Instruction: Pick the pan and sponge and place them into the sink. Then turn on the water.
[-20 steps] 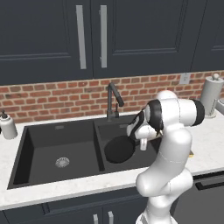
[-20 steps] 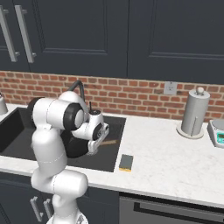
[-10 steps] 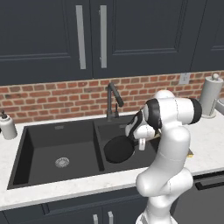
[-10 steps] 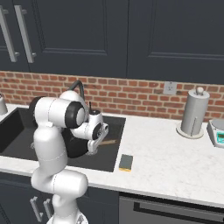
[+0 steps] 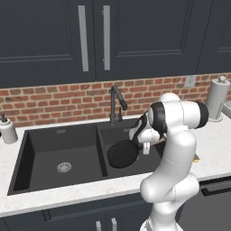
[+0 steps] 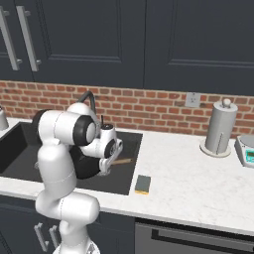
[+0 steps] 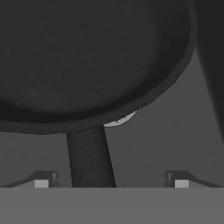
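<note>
The black pan lies in the right basin of the black sink, and its brown handle points toward the counter. My gripper hovers just over that handle, low in the basin. In the hand view the pan lies ahead and its handle runs between my fingertips, which stand wide apart and clear of it, so the gripper is open. The yellow sponge lies on the white counter right of the sink. No water runs from the faucet.
A paper towel roll and a scale stand at the counter's far right. A soap bottle sits left of the sink. The left basin holds nothing but its round drain. A brick wall and dark cabinets rise behind.
My fingers are still spread apart around the pan's handle. The pan stays in the right basin and the arm has barely moved.
</note>
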